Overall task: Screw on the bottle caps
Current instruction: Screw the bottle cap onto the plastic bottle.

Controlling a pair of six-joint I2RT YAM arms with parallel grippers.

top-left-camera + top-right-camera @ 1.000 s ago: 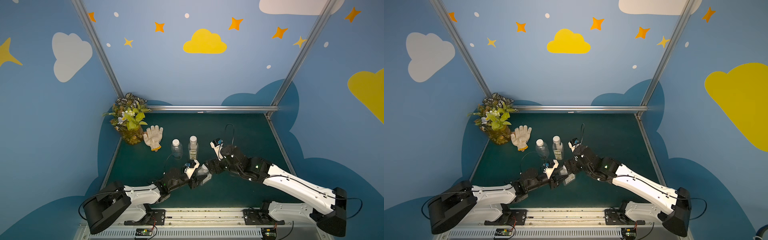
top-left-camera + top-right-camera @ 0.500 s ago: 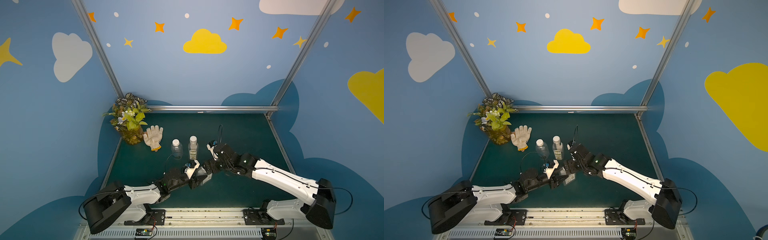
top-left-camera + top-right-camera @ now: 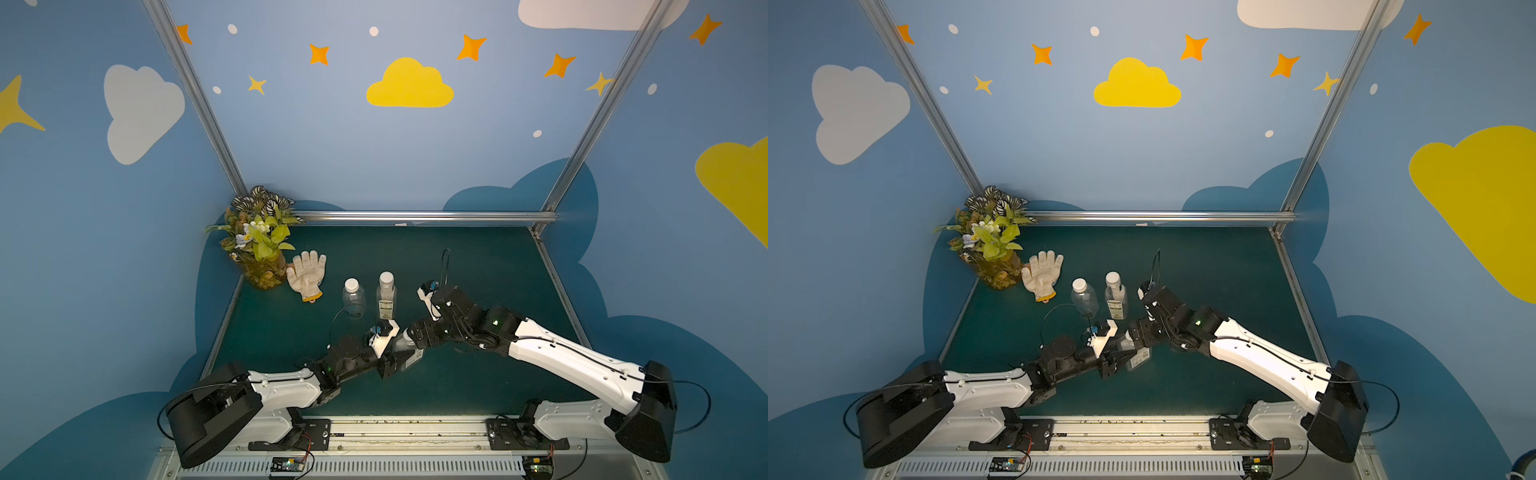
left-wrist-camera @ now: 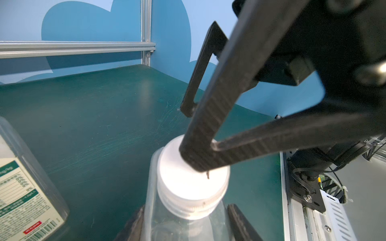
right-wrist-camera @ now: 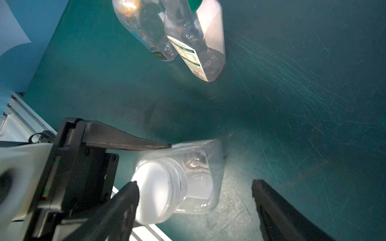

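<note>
The white cap (image 4: 188, 181) sat on the neck of the flat-sided bottle (image 5: 198, 167), with the thread rings showing just under its rim in the left wrist view. Whether it was fully tight could not be told. The bottle was tilted, cap end raised, over the front middle of the green table (image 3: 457, 270); both top views showed it there between the two arms (image 3: 1136, 353).

The left gripper (image 4: 186, 210) was closed on the bottle's clear body below the neck, one finger on each side. In the right wrist view one of its fingers (image 5: 133, 144) lay along the bottle's labelled wall, and the other was hidden.

The right gripper (image 5: 195, 183) was spread wide and held nothing. One of its fingertips (image 4: 196, 160) lay over the cap's flat top, touching it or just off it. The other finger (image 4: 196, 83) stood well apart from the cap.

Farther back on the table the round bottle (image 3: 354, 293) and the slim labelled bottle (image 3: 386, 297) stood upright just beside each other. The round bottle's cap (image 3: 351, 284) and the slim bottle's cap (image 3: 386, 277) were both on. A knitted work glove (image 3: 306, 272) lay to their left, next to a potted plant (image 3: 259, 245) in the back corner.
</note>
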